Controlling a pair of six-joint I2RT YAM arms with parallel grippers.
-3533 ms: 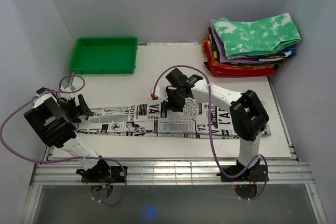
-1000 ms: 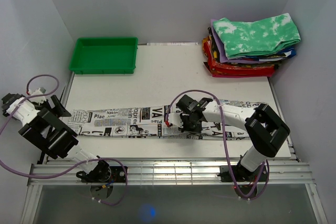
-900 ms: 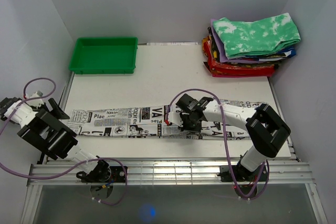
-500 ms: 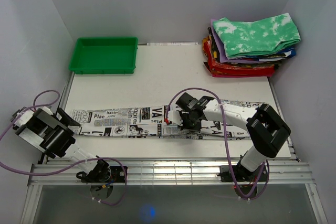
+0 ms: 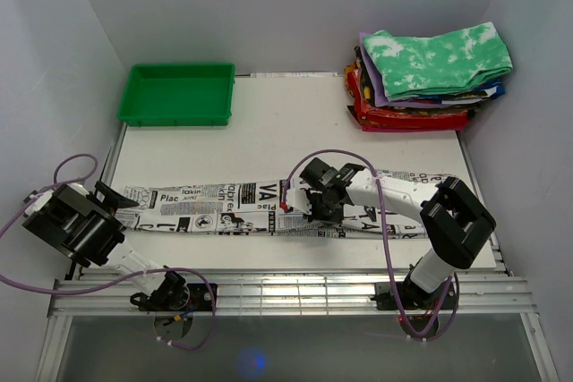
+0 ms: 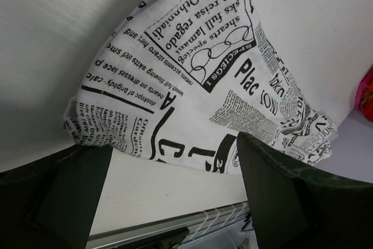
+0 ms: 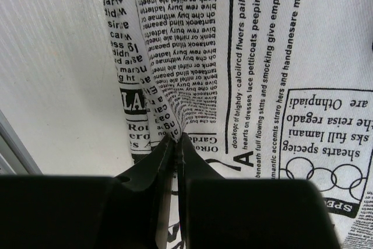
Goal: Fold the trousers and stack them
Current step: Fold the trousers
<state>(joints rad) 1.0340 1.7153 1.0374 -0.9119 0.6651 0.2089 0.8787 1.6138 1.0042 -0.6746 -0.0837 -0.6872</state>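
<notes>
The trousers (image 5: 215,207), white with black newspaper print, lie as a long strip across the near part of the table. My right gripper (image 5: 304,206) is at the strip's middle, shut on a pinched ridge of the cloth. The right wrist view shows that fold caught between the right gripper's tips (image 7: 176,138) and the trousers (image 7: 280,56) spreading beyond. My left gripper (image 5: 107,196) is at the strip's left end. In the left wrist view the left gripper (image 6: 175,147) stands wide open, with the trousers' end (image 6: 198,80) just ahead and bare table between the fingers.
A green tray (image 5: 179,93) stands at the back left. A stack of folded clothes (image 5: 430,69) topped by a green-and-white tie-dye piece sits at the back right. Grey walls close both sides. The table's railed front edge (image 5: 286,288) runs just below the strip.
My left arm has turned but stayed near the strip's left end, jaws still open. The right gripper keeps its pinch and has hardly moved over the last second.
</notes>
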